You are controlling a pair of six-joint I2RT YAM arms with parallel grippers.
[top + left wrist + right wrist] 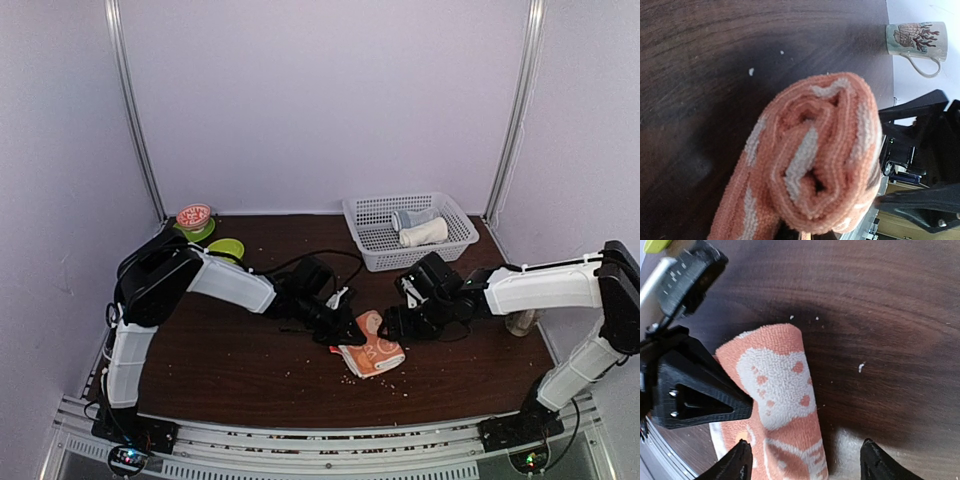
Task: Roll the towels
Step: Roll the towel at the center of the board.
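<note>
orange towel (372, 348) sits mid-table (220, 370), toward the near edge, between the two claws. it is wound into a loose roll. the left wrist view looks down its end and shows the layers spiralled, slack at the core. a paler strip under the near side may be cloth not yet rolled, hard to be sure.

left claw (345, 330): closed, and it appears to pinch the roll's left end.

right claw (807, 465): spread wide, a finger on each side of the roll, gripping nothing.

cream towel (424, 234) lies rolled in the basket (355, 228), far right, just beside a grey-blue bundle (408, 217). mug (915, 39) stands at the right edge, well apart from the work.

handling, judged: terry cloth, so light, soft, no stiffness of its own. the surface is grabby rather than slippery, and nothing about it is fragile. the roll will likely spring loose if released. pushed from one end, the layers may telescope. an end pinch lets the other end droop and unwind. the better hold is probably across the middle, squeezing the whole stack with the loose edge trapped underneath.
</note>
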